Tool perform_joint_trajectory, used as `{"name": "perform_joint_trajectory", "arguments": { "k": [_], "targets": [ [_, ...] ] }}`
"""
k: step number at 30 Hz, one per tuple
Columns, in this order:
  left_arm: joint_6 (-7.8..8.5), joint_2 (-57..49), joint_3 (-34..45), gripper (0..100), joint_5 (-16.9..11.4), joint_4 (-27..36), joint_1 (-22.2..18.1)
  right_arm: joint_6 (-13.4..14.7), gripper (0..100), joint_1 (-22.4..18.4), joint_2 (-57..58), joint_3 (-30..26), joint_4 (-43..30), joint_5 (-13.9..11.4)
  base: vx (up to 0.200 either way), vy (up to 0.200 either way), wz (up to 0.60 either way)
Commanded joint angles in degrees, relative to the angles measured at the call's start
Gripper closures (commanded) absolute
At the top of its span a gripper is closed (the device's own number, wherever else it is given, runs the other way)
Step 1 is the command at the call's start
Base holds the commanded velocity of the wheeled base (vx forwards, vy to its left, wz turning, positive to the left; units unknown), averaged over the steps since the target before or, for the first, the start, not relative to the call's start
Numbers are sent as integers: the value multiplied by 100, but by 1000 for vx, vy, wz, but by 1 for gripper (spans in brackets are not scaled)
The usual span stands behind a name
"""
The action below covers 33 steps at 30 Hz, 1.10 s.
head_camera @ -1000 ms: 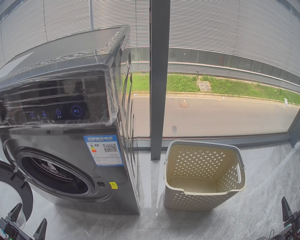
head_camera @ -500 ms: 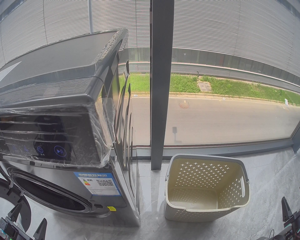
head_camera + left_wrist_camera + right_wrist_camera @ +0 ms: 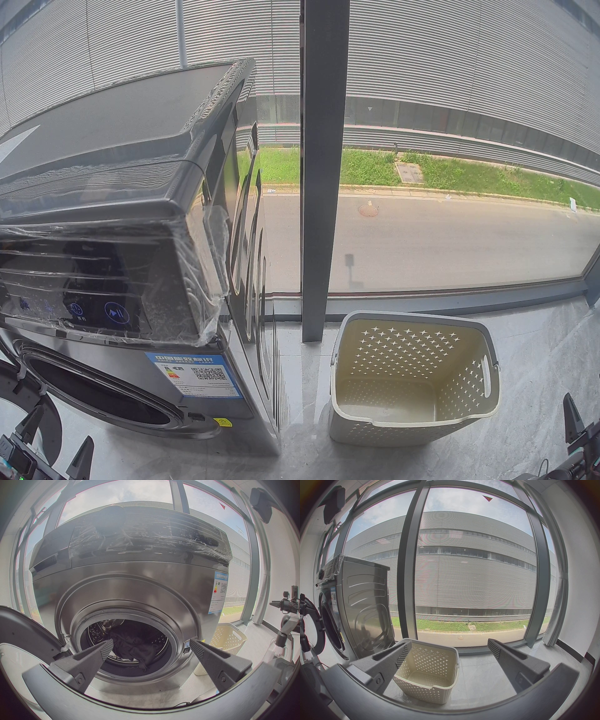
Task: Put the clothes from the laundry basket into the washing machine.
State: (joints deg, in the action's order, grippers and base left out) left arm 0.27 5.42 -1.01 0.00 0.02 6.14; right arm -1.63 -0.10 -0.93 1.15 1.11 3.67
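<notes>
Head view: the cream laundry basket [image 3: 400, 344] stands just right of the washing machine [image 3: 125, 250]. Left wrist view: the left gripper [image 3: 150, 642] gapes wide, empty, facing the machine's drum [image 3: 99, 630], where dark clothes [image 3: 134, 647] lie. Right wrist view: the right gripper [image 3: 449, 643] is likewise spread, holding nothing.

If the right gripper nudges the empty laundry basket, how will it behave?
Probably light: the laundry basket is empty, with perforated plastic walls. It likely slides easily on the glossy floor. Pushed near the rim, it may tip rather than slide, being tall with a narrower base.
</notes>
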Motion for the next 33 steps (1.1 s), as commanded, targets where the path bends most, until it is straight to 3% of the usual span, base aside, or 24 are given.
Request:
{"name": "perform_joint_trajectory", "arguments": {
  "k": [1, 33],
  "targets": [
    [0, 11, 101, 0, -9, -2, 1, -4, 0, 1, 93, 0, 3, 2, -200, 0, 0],
    [0, 20, 92, 0, -9, -2, 1, 14, 0, 1, 93, -9, 3, 2, -200, 0, 0]
  ]
}}
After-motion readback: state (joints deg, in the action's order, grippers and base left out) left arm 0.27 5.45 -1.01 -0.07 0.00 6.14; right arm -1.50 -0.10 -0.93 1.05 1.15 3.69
